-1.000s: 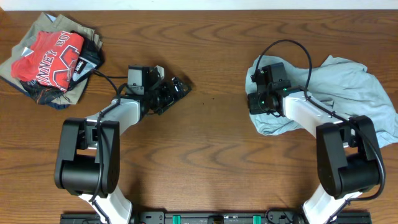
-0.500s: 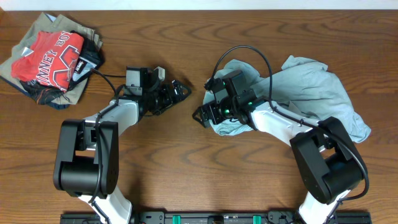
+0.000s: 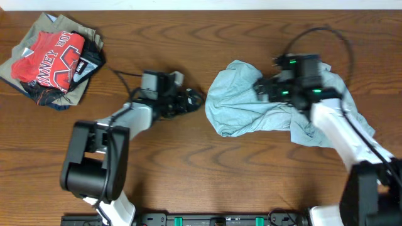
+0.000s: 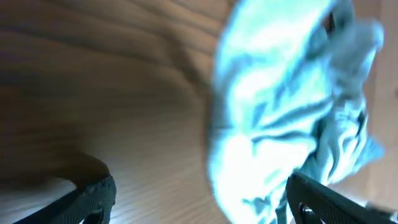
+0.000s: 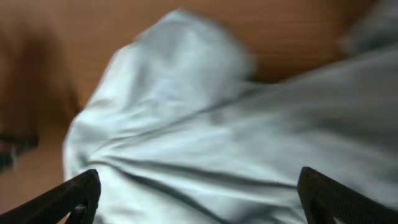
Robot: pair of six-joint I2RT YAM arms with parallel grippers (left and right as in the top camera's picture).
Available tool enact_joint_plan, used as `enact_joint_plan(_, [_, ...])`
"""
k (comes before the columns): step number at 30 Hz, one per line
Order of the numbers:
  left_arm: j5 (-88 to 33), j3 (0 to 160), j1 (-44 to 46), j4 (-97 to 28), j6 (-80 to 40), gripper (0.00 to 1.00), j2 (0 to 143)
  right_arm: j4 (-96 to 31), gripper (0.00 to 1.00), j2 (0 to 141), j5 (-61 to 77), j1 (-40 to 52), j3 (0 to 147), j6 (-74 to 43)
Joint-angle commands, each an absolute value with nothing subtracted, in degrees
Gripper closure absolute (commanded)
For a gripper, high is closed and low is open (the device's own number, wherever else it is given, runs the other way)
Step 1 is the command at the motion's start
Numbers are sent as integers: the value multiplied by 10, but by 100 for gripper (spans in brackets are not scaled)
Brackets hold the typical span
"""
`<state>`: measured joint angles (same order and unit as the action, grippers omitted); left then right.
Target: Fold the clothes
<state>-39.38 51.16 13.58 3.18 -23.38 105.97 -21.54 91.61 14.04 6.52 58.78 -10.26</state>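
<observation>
The clothes (image 3: 245,110) are a pale blue-grey wrinkled garment, bunched at the table's centre right and trailing to the right. My right gripper (image 3: 259,88) hovers over its upper middle, jaws wide. In the right wrist view the fabric (image 5: 205,137) fills the frame and both fingertips (image 5: 68,199) stand apart with nothing pinched. My left gripper (image 3: 198,99) points right, just short of the garment's left edge. In the left wrist view its fingers (image 4: 87,199) are spread over bare wood, and the garment (image 4: 280,93) lies ahead near the right finger.
A pile of other garments (image 3: 38,81) with a red lettered T-shirt (image 3: 50,59) on top lies at the far left corner. A black cable (image 3: 314,34) loops above the right wrist. The table's far edge (image 3: 201,9) runs close behind.
The right gripper dragged the garment from the right side toward the centre, opened and let go, then drew back to the right. The left gripper slid right toward the garment's edge.
</observation>
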Motion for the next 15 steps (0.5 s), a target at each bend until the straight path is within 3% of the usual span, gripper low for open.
enact_joint_plan(1, [-308, 480, 194, 31, -189, 10, 1092, -241, 1, 903, 117, 15, 589, -102])
enact_joint_plan(10, [-104, 480, 318, 108, -150, 9, 1096, -309, 1, 902, 15, -69, 589, -93])
enact_joint_plan(15, [-68, 480, 332, 113, -151, 13, 1113, -331, 1, 902, 15, -84, 589, -75])
